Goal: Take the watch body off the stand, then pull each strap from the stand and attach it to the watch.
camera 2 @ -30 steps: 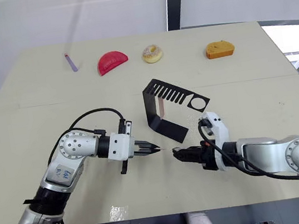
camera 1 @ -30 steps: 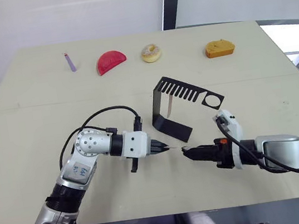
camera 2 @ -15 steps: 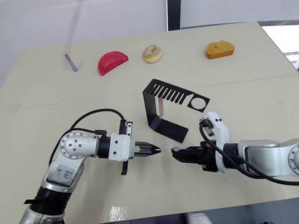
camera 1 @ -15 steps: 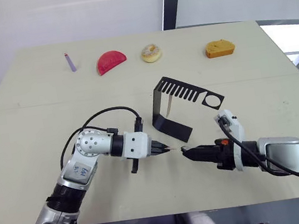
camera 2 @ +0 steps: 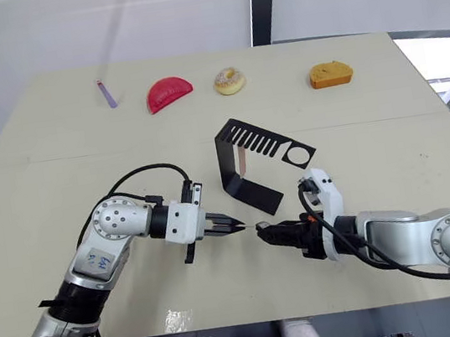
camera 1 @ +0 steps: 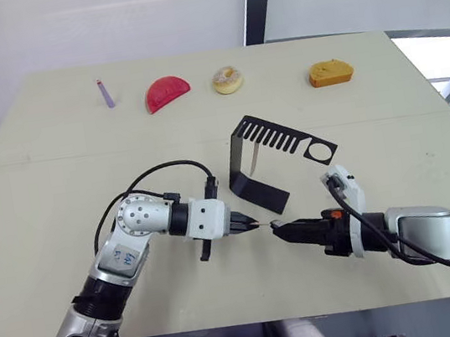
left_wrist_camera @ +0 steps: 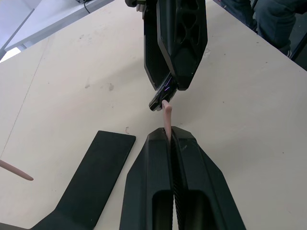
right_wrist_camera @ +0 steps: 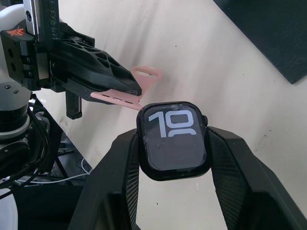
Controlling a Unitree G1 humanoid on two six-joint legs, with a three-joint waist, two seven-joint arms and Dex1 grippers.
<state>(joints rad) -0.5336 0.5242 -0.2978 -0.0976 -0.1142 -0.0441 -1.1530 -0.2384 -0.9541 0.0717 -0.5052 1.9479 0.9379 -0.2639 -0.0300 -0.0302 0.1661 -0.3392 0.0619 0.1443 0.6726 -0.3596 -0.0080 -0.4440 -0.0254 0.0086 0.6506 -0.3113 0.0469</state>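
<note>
I see my right gripper (right_wrist_camera: 172, 143) clamped on the watch (right_wrist_camera: 173, 140), its screen facing the wrist camera and reading light digits. My left gripper (left_wrist_camera: 168, 135) has its fingers pressed together on a pink strap (left_wrist_camera: 166, 114), whose free end meets the watch's edge. From the head camera, the two grippers point tip to tip over the table (camera 1: 43, 196), at about 6 o'clock from the stand (camera 1: 267, 158). A second strap (camera 1: 253, 158) hangs inside the stand, under its slotted arm.
</note>
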